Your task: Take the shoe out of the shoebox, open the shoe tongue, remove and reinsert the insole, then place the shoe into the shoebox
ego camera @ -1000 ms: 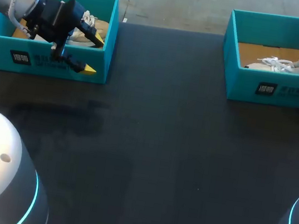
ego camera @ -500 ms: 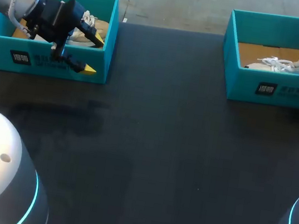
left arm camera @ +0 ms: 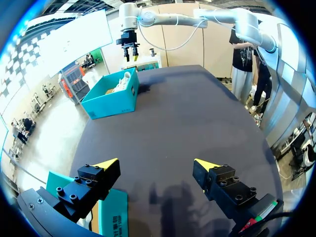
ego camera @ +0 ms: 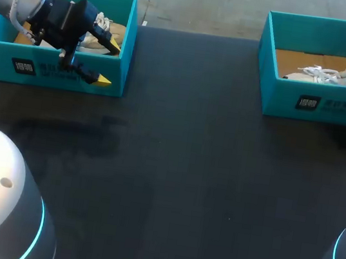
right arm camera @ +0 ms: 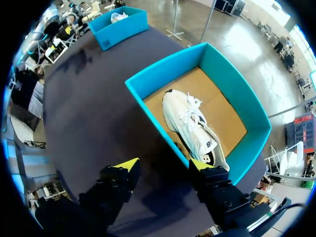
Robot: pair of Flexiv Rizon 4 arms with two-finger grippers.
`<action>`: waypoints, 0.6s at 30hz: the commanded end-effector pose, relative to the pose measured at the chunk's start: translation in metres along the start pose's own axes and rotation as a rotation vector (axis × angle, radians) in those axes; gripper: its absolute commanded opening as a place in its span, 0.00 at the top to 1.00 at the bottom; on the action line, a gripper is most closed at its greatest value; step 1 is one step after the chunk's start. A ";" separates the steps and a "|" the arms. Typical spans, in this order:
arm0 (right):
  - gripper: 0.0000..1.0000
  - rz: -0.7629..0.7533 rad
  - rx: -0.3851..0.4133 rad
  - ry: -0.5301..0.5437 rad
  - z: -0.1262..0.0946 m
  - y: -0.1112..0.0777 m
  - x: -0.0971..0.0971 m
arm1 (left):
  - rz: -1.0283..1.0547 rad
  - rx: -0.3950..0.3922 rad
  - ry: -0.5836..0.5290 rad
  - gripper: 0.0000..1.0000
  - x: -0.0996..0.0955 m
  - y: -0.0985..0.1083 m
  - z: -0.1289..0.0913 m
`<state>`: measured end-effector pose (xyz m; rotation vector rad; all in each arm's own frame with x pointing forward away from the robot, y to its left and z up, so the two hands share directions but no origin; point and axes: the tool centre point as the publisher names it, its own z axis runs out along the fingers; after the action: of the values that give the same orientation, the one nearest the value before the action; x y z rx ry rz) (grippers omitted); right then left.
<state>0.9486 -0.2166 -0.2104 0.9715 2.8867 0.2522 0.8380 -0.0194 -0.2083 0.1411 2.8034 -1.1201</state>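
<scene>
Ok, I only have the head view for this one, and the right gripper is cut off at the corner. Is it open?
Observer: Yes. The right wrist view shows the right gripper open, with nothing between its fingers.
Operator: Is it touching the shoe?
Observer: No. The white shoe lies on the cardboard floor of the right shoebox, apart from both fingers.
Operator: Anything else in that box?
Observer: No, only the shoe.

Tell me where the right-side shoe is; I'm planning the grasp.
The white shoe lies inside the teal shoebox at the table's far right in the head view, ahead of the open right gripper.
</scene>
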 end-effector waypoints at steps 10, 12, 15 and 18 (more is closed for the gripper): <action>0.00 0.000 0.000 0.000 0.000 0.000 0.000 | -0.007 -0.055 -0.043 0.00 -0.015 0.012 -0.018; 0.00 0.000 0.000 0.000 0.000 0.000 0.000 | -0.023 -0.072 -0.068 0.00 -0.022 0.019 -0.025; 0.00 0.000 0.000 0.000 0.000 0.000 0.000 | -0.059 -0.091 -0.092 0.00 -0.034 0.029 -0.035; 0.00 0.000 0.000 0.000 0.000 0.000 0.000 | -0.111 -0.125 -0.128 0.00 -0.046 0.043 -0.043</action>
<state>0.9487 -0.2166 -0.2105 0.9715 2.8868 0.2524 0.8800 0.0329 -0.2007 -0.0677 2.7762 -0.9626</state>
